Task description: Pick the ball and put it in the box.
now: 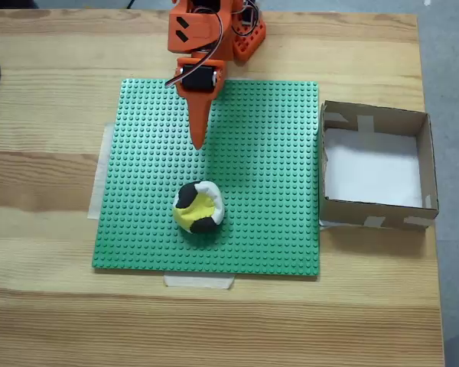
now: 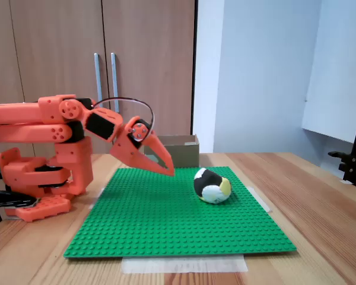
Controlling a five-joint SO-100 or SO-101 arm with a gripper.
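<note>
currently, the orange two-finger gripper [image 1: 198,141] [image 2: 168,171] is hanging above the green studded baseplate [image 1: 268,153] [image 2: 166,219], its jaws sitting closed and holding nothing. the lumpy yellow, white and black ball [image 1: 198,206] [image 2: 212,185] is lying just ahead of the tip. the shallow brown cardboard box [image 1: 376,214] [image 2: 181,151] is sitting well aside, off the baseplate.

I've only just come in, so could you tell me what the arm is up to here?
An orange arm is working over a green studded baseplate on a wooden table. Its gripper is shut and empty, raised above the plate and pointing toward the ball, which lies on the plate apart from it. The cardboard box sits beside the plate, at the right in the top-down fixed view, with nothing in it yet.
</note>
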